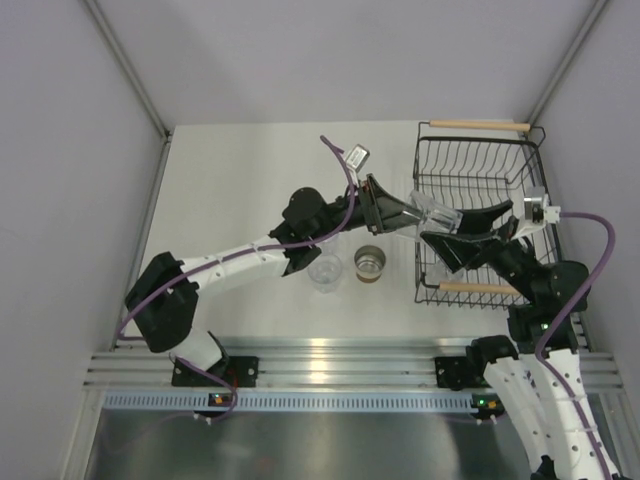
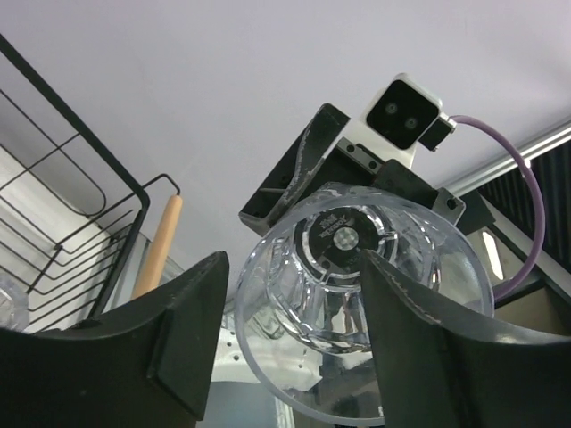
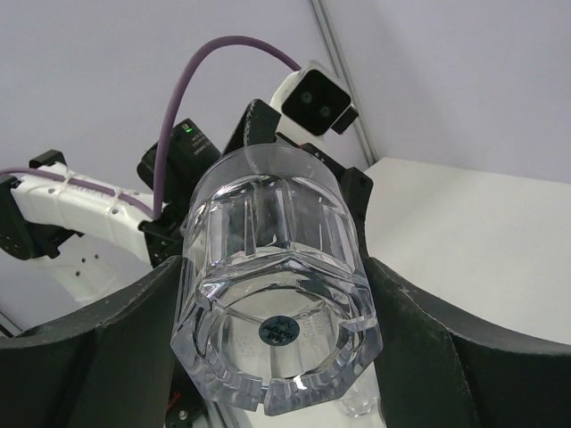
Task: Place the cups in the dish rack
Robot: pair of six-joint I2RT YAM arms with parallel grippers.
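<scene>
Evidently a mid-air handover: the clear tumbler (image 3: 277,276) lies crosswise between two sets of jaws, with the dish rack (image 1: 478,125) just beneath them.
The right gripper (image 3: 275,267) is clamped on the faceted walls near the base, while the left gripper (image 2: 294,259) stands parted at the rim end, one finger clear of the wall. I judge the plastic light, stiff and slick, so the thick base band is the safer hold.

Clear tumbler (image 1: 438,217) sideways, aloft at black wire dish rack (image 1: 478,158) left rim; second tumbler (image 1: 325,272), silver cup (image 1: 369,264) upright nearby.
</scene>
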